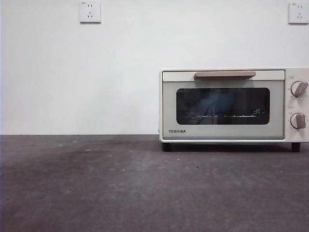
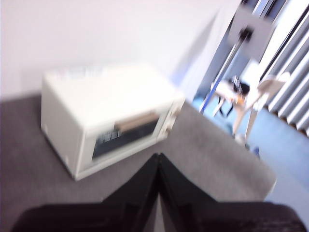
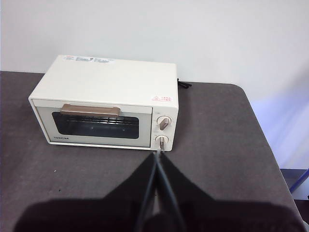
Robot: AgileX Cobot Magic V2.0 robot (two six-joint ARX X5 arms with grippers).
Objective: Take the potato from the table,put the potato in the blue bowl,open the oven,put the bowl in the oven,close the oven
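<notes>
Oven: the cream-white TOSHIBA toaster oven [image 1: 231, 104] stands on the table, at the right in the front view, close to the white wall.
Door: shut; its dark glass window [image 1: 222, 106] shows a wire rack inside and a bluish shape behind the glass, too dim to name.
Handle: the beige bar handle [image 1: 225, 74] runs along the top of the door.
Knobs: 2 knobs [image 1: 299, 89] sit one above the other on the oven's right side.
Table: the dark grey table [image 1: 120, 188] stretches out in front of the oven, rough and speckled.
Potato and bowl: neither shows in any view.
Left gripper: the left gripper [image 2: 158, 162] hangs above the table, its black jaws pressed together, holding nothing; this view is blurred.
Right gripper: the right gripper [image 3: 157, 159] hovers before the oven near the knobs, jaws together, holding nothing.
Wall: 2 white sockets [image 1: 90, 12] are fixed high on it.
</notes>
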